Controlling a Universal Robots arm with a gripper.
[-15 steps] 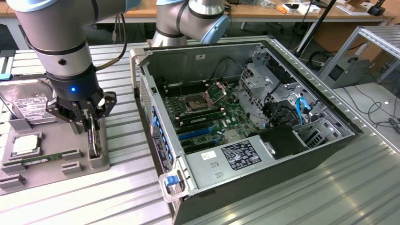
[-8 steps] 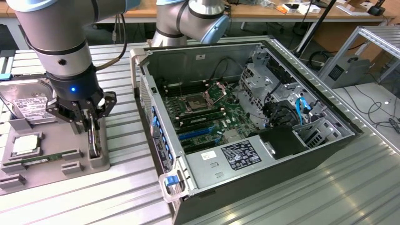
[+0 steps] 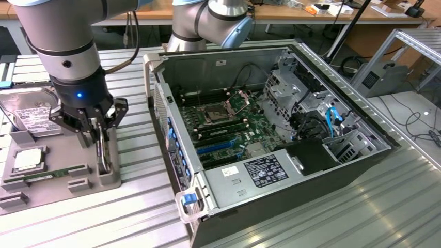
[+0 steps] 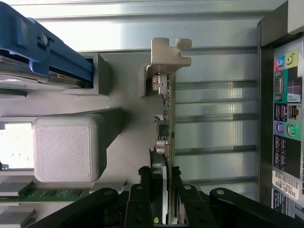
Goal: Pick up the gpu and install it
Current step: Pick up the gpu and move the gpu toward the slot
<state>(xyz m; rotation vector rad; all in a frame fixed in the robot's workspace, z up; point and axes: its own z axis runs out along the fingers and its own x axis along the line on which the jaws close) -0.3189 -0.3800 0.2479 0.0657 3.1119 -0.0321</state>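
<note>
gpu [image 3: 103, 157] [image 4: 166, 118] is standing on edge in a slot of the grey fixture tray [image 3: 55, 191] [image 4: 128, 95], on the exterior view's left of the open computer case [image 3: 206, 67], not in the case yet. From the wrist I see the card edge-on, green board with small parts on one face, its far end being its own notched metal bracket. My gripper [image 3: 101, 140] [image 4: 165, 173] is down over the near end, fingers [image 4: 154, 175] pinched narrow with a pad against each face of the card, so it's gripped but seated in the slot. Arm [image 3: 62, 46] comes straight down on it, blue light on the wrist. Same tray also has the memory stick [image 3: 48, 175] [image 4: 52, 194] lying flat, a square processor chip [image 3: 28, 160] and the hard drive [image 3: 31, 116] further back, all well apart from the card. Case lies on its side, lid off, motherboard [image 3: 227, 119] facing up, power supply [image 3: 262, 173] with label at the near end, blue cables [image 3: 331, 121] by the drive cage. Wrist view catches the case's rear port panel [image 4: 287, 118] beyond the card, across bare slatted metal table [image 3: 138, 217] [image 4: 218, 128]. Second arm [image 3: 214, 20] parked behind the case
</note>
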